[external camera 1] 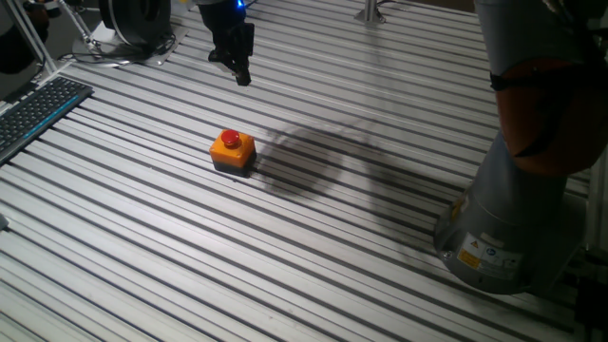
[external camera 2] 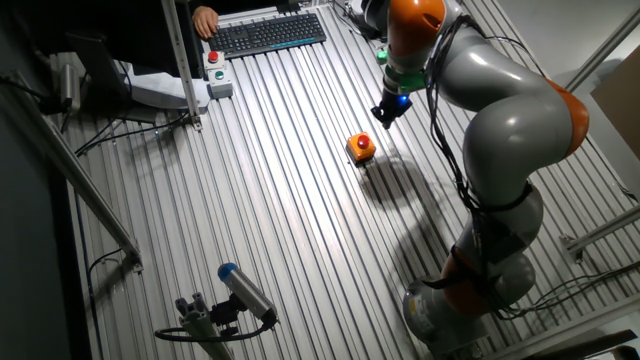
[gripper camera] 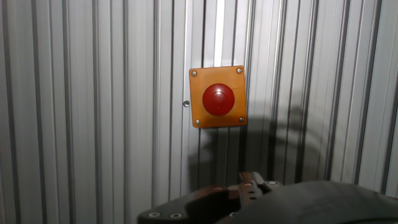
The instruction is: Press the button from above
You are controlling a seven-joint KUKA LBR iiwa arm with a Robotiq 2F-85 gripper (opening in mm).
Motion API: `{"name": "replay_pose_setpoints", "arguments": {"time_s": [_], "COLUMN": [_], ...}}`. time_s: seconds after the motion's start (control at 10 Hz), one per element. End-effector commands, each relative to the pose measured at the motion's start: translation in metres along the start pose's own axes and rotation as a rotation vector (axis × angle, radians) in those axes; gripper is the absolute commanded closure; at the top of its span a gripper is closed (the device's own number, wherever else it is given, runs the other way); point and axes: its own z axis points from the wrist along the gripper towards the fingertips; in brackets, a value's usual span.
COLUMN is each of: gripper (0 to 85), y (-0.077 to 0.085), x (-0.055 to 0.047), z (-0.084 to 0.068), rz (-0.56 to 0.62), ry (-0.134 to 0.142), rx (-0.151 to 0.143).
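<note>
The small red dome button on its square orange box (external camera 1: 232,148) sits mid ribbed metal tabletop (external camera 1: 142,237). It looks rigid and light, might skid, so push dead-centre. The black tool (external camera 1: 241,69) hovers apart; it's nearly closed.

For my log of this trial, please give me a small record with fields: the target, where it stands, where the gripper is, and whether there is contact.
target: button, red dome on a square orange housing
support: ribbed metal table
gripper: gripper above the table, beyond the button in one fixed view
contact: none; gripper is apart from the button
jaws: nearly closed
hand view: button above centre of image
other things: keyboard at the table edge
</note>
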Motion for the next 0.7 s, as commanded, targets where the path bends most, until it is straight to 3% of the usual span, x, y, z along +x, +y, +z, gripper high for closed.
{"name": "replay_pose_setpoints", "arguments": {"time_s": [0.0, 0.3, 0.6], "gripper": [85.0, 85.0, 85.0], "y": [-0.001, -0.003, 0.005], "x": [-0.002, -0.016, -0.03], "z": [0.003, 0.022, 0.037], "rz": [0.003, 0.025, 0.056], "ry": [-0.002, -0.018, -0.016], "rx": [-0.001, -0.012, -0.006]}}
